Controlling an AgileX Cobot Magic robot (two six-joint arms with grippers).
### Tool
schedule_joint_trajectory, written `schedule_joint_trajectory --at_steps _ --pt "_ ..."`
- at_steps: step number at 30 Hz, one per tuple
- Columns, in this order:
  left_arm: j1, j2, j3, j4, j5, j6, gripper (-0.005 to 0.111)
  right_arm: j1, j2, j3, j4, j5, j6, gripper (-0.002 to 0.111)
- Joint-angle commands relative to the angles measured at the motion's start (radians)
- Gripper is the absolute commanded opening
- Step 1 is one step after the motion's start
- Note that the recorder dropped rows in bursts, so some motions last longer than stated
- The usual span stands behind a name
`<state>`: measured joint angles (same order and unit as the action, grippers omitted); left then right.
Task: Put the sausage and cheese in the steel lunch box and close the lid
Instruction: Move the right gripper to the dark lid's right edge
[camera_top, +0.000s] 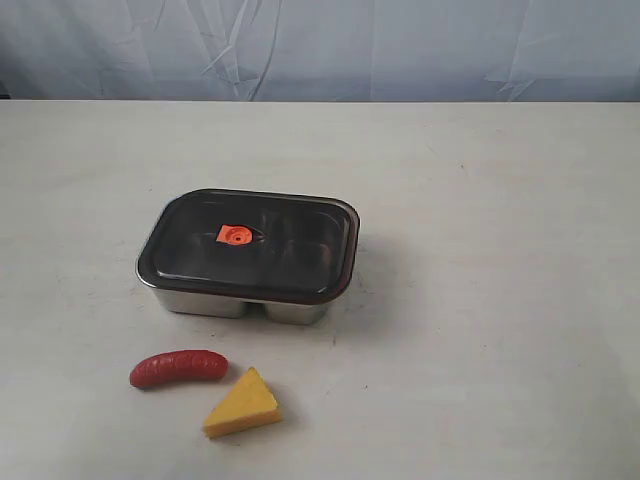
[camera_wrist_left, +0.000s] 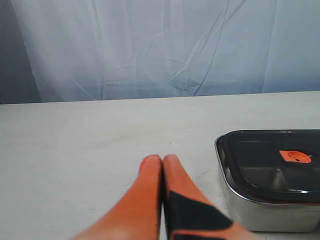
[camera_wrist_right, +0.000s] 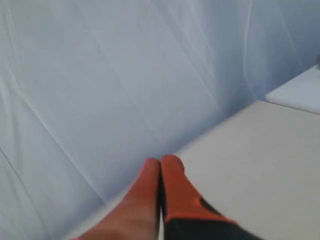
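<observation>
On the pale table (camera_top: 500, 300), a little toward 9 o'clock from its middle, sits the shiny rectangular stainless-steel lunch box (camera_top: 245, 302). The dark smoky translucent plastic lid (camera_top: 290, 250) is seated on it, with the small orange valve (camera_top: 234, 235) facing up. At about 7 o'clock from the box lies the small glossy red toy sausage (camera_top: 178, 368). The yellow-orange triangular toy cheese wedge (camera_top: 243, 404) lies just beside it, at roughly 4 o'clock from the sausage. I cannot tell whether the two touch.

Neither arm shows in the exterior view. The left gripper (camera_wrist_left: 161, 160) has its orange fingers pressed together on nothing, with the box's corner near it. The right gripper (camera_wrist_right: 160, 162) is likewise pressed together and empty, facing the blue backdrop cloth (camera_wrist_right: 100, 75), with no task item in its view.

The main risk is order. The box is covered, so food picked up first would have nowhere to go. The lid has to come off first, and its seal may grip hard enough to drag or tip the steel tray with it. The lid is smooth and low, so a poor edge grasp could slip.

Then the food. The sausage is rounded and glossy, so it may roll or squirt out of a pinch. The cheese's sloped faces could skid out the same way. The two lie so close that spread fingers coming down on one are likely to knock the other aside.
</observation>
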<state>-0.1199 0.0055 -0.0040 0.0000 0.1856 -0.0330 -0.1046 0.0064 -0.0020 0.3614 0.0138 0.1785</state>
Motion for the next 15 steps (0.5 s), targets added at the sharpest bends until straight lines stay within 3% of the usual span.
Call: schedule_joint_trajectory --at_steps 1,5,8,15 --pt "-0.012 -0.006 0.004 -0.013 -0.004 -0.001 0.000 -0.005 -0.006 0.002 0.387 -0.269 0.072 0.000" --pt "-0.012 -0.006 0.004 -0.013 -0.004 -0.001 0.000 -0.005 -0.006 0.002 0.426 -0.126 0.254 0.000" --pt "-0.012 -0.006 0.004 -0.013 -0.004 -0.001 0.000 -0.005 -0.006 -0.039 0.388 0.041 0.266 0.000" --pt "-0.012 -0.006 0.004 -0.013 -0.004 -0.001 0.000 -0.005 0.227 -0.316 0.395 0.238 -0.101 -0.001"
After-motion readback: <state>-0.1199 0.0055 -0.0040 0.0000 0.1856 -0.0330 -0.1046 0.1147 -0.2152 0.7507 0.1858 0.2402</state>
